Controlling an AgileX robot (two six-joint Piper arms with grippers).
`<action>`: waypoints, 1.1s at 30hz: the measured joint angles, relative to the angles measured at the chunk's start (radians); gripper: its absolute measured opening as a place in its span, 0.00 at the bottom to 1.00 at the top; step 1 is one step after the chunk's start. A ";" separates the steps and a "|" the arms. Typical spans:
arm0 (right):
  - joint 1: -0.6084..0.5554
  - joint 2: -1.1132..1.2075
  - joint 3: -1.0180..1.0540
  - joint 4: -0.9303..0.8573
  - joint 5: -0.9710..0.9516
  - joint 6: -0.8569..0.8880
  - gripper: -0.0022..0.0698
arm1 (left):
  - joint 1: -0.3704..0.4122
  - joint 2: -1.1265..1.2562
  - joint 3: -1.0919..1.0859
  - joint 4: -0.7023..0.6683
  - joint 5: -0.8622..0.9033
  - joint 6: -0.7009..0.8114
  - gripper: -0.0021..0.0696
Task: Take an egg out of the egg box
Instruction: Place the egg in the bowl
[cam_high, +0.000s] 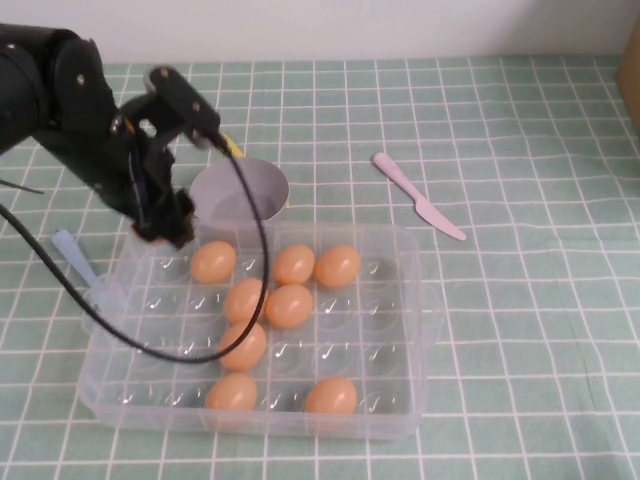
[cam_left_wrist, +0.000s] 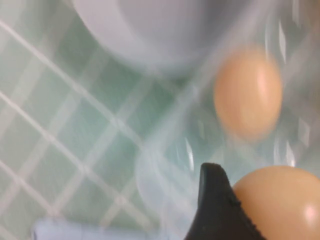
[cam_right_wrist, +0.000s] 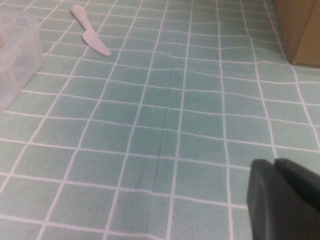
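Eight eggs visible in egg box (cam_high: 420, 300). Left tool (cam_high: 160, 232) at box's far-left corner, gripping one egg (cam_left_wrist: 280, 205). Right tool (cam_right_wrist: 285, 200) off-box over worktop (cam_right_wrist: 165, 125), closed, empty.

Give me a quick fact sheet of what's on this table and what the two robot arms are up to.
Surface: green checked tablecloth
egg box: clear plastic tray at centre
Eggs in box: eight visible from the high camera
left gripper: low over the box's far left corner, beside the nearest egg
right gripper: off to the side above bare cloth, holding nothing
grey cup: just behind the box
pink knife: on the cloth, far right of the box
blue utensil: left of the box
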 joint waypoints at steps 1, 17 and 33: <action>0.000 0.000 0.000 0.000 0.000 0.000 0.01 | 0.000 -0.008 0.000 -0.029 -0.050 -0.015 0.51; 0.000 0.000 0.000 0.000 0.000 0.000 0.01 | 0.000 0.221 -0.154 -0.215 -0.372 -0.041 0.51; 0.000 0.000 0.000 0.000 0.000 0.000 0.01 | 0.000 0.411 -0.277 -0.107 -0.352 -0.041 0.51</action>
